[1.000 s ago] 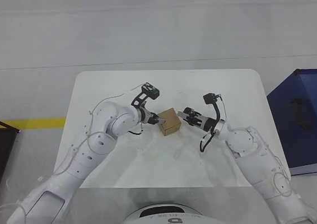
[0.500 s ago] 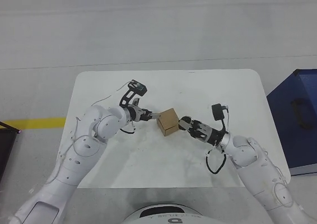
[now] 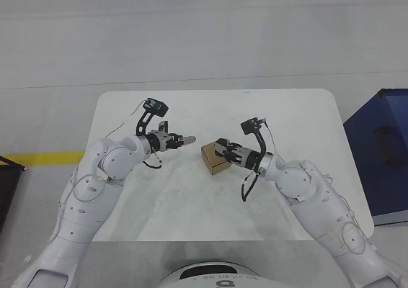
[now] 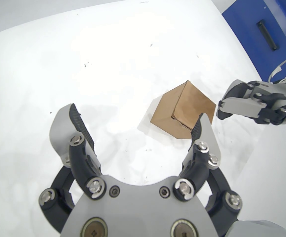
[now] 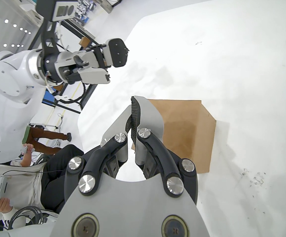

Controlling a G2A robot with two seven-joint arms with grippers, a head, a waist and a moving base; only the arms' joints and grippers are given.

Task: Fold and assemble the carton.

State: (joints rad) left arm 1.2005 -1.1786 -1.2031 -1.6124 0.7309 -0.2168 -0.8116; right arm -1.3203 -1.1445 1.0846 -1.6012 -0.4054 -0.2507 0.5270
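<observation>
A small brown carton point(image 3: 216, 157) sits on the white table point(image 3: 290, 115), close to the middle. It looks like a closed cube, with its flaps folded shut. In the left wrist view the carton point(image 4: 182, 113) has a rough seam running down the side that faces the camera.

The left gripper point(image 3: 188, 138) hangs above the table, off to the left of the carton. Its two fingers are spread wide apart and hold nothing. There is a gap of bare table between this gripper and the carton. In its own view the left gripper point(image 4: 136, 114) points toward the carton.

The right gripper point(image 3: 220, 146) is on the other side, with its tip right at the carton's top edge. Its two fingers are pressed together, with nothing between them. I cannot tell if the tip touches the carton or just comes very close. In its own view the right gripper point(image 5: 134, 104) sits above the carton point(image 5: 187, 134).

A big blue case point(image 3: 398, 151) stands on the floor, to the right of the table.
</observation>
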